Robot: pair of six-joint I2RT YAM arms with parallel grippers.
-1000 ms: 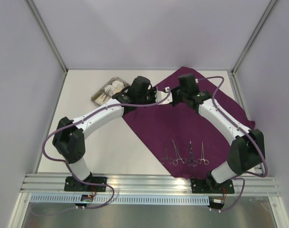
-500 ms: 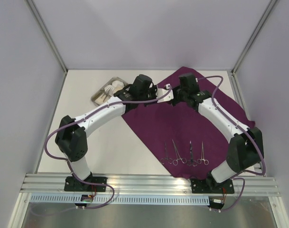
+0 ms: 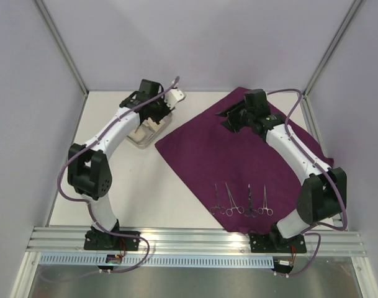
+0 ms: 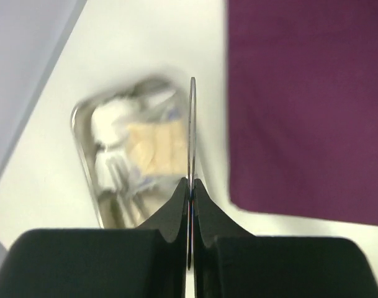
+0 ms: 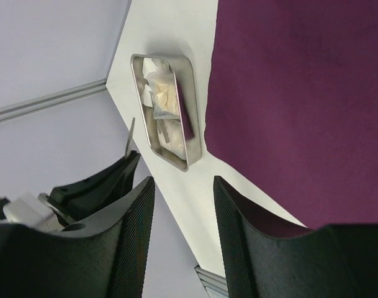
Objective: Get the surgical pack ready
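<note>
My left gripper (image 3: 171, 100) hangs above the steel tray (image 3: 141, 140) at the back left. It is shut on a slim steel instrument, which the left wrist view shows edge-on as a fine line (image 4: 192, 124) rising from the closed gripper (image 4: 191, 184). The tray (image 4: 82, 139) holds white gauze pads (image 4: 111, 121) and a tan packet (image 4: 157, 146). My right gripper (image 3: 229, 120) stands open and empty over the back of the purple cloth (image 3: 238, 161); in its own view the gripper (image 5: 179, 186) frames the tray (image 5: 190, 118) beside the cloth (image 5: 300, 93). Several steel clamps (image 3: 239, 202) lie in a row on the cloth's near part.
Aluminium posts and pale walls close in the table on three sides. The cloth's right corner hangs near the right arm's base (image 3: 322, 198). A metal rail (image 3: 195, 239) runs along the near edge.
The steel instrument went from between both grippers to the left gripper alone. The left arm swung left with it to above the tray. The right gripper opened and drew back slightly.
</note>
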